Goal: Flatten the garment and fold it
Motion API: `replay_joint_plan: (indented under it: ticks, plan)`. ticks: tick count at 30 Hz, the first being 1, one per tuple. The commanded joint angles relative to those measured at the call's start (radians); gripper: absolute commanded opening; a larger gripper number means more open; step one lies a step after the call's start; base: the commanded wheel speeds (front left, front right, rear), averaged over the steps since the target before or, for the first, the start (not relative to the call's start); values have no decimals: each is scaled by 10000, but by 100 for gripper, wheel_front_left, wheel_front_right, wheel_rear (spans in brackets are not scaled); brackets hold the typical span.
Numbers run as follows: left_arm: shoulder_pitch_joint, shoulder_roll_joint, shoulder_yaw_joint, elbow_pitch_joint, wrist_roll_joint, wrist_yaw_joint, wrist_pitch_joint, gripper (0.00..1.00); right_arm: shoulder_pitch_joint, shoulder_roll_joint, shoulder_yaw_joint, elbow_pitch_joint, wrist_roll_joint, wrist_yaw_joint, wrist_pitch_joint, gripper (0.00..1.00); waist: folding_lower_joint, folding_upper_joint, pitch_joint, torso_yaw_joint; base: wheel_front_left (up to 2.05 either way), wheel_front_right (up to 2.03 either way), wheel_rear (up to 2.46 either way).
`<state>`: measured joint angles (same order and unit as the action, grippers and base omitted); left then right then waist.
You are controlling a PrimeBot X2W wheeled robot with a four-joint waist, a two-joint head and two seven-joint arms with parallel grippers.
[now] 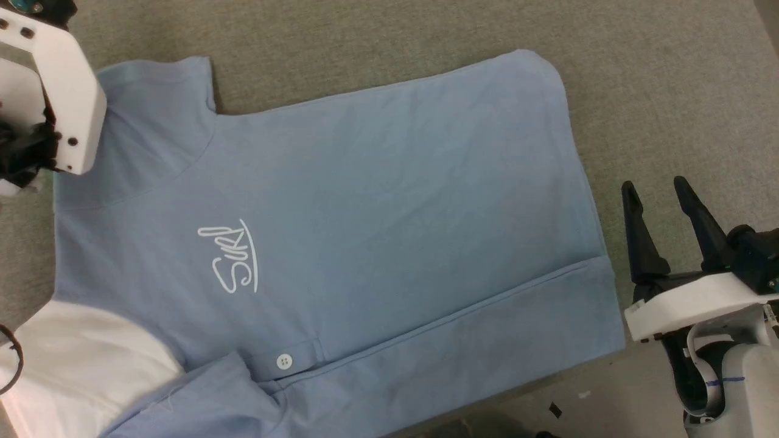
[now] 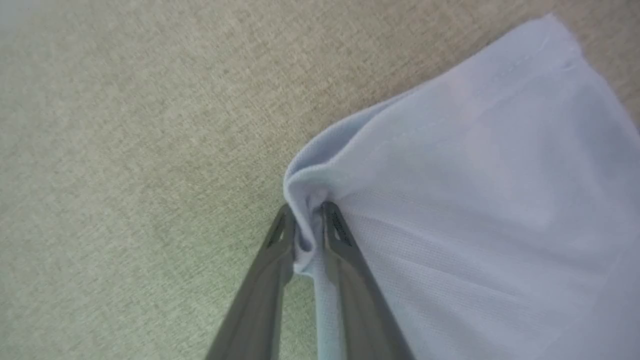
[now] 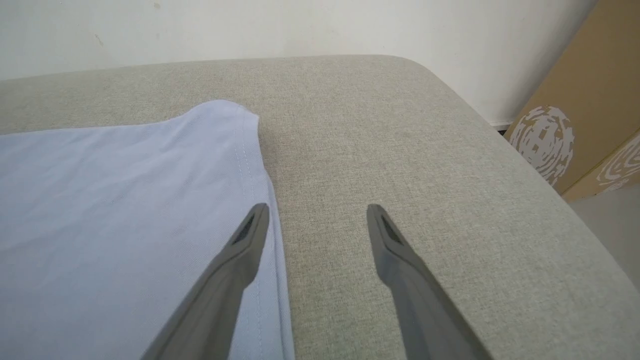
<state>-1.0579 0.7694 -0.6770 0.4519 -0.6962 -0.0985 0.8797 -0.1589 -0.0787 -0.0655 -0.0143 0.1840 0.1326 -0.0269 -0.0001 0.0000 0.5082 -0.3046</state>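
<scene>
L side first: left gripper [image 2: 307,210] was pinched narrow, fingers [image 2: 345,260] clamped on a bunched fold at the edge of the garment [image 2: 475,200]. Fabric puckered right at the tips, then ran off to the gripper's right, w/ a stitched hem [image 2: 530,50] at the far end. To the gripper's left was bare grey pad [image 2: 125,150].

R side: right gripper [image 3: 317,215] sat spread wide, nothing between the fingers. One finger [image 3: 235,270] hung over the garment's bottom edge, the other over bare pad. Contact w/ the cloth? Couldn't tell. Ahead of the tips the shirt's corner rounded off. Then came more pad and its curved edge, a white wall [image 3: 300,25] beyond, and a cardboard box [image 3: 575,115] off to the far right.

Head view: right gripper [image 1: 654,188] stood just beside the garment [image 1: 395,201], off its bottom edge. Shirt lay front-up, mostly flat, sideways across the pad. Going away from that gripper across the chest there was a long fold line, a white button [image 1: 283,361], the "Surf" script [image 1: 231,255] and a white patch of cloth. Farthest out was the sleeve [image 1: 152,115], by the left arm's white wrist housing [image 1: 61,91].
</scene>
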Motion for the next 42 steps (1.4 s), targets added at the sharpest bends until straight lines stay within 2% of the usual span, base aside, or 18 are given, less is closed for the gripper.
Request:
replay_joint_plan:
  ticks: [1,7,10,16,22,27,35,40,41,42]
  plan:
    - [604,23,-210,358,20,162,137,0,-199,-62,3,29,-44,-19,-9,100,1,0,-81,132,0,0,0]
    - [552,-350,-73,-38,224,315,-1170,0,-369,-629,142,-147,-129,-19,286,100,1,0,-595,612,0,0,0]
    - [523,-556,-124,-333,496,259,-2084,0,-534,-1201,494,-368,-42,-19,858,100,1,0,-884,950,0,0,0]
    - [537,-971,-231,-1123,882,164,-3629,0,-1401,-2783,1151,-526,823,-19,2966,100,1,0,-1096,1760,0,0,0]
    - [613,-1280,-442,-2038,1113,181,-4245,0,-3014,-4435,2075,197,1981,-19,5327,100,1,0,-742,2666,0,0,0]
    - [852,-1572,-649,-2762,1289,346,-4620,0,-4464,-5580,3245,1187,2472,-19,6564,100,1,0,-387,3382,0,0,0]
    - [999,-2184,-945,-3335,1453,497,-5143,0,-6056,-6873,5548,2713,2287,-19,7208,100,1,0,8,4299,0,0,0]
    - [960,-2475,-1059,-3165,1503,473,-5474,0,-6453,-7153,6939,3366,2696,-19,7099,100,1,0,79,4522,0,0,0]
    - [952,-2523,-1076,-3106,1505,465,-5531,0,-6490,-7202,7207,3469,2805,-19,7103,87,1,0,82,4537,0,0,0]
    - [938,-2568,-1087,-3045,1507,456,-5597,0,-6537,-7248,7435,3561,2923,-19,7076,10,1,0,83,4543,0,0,0]
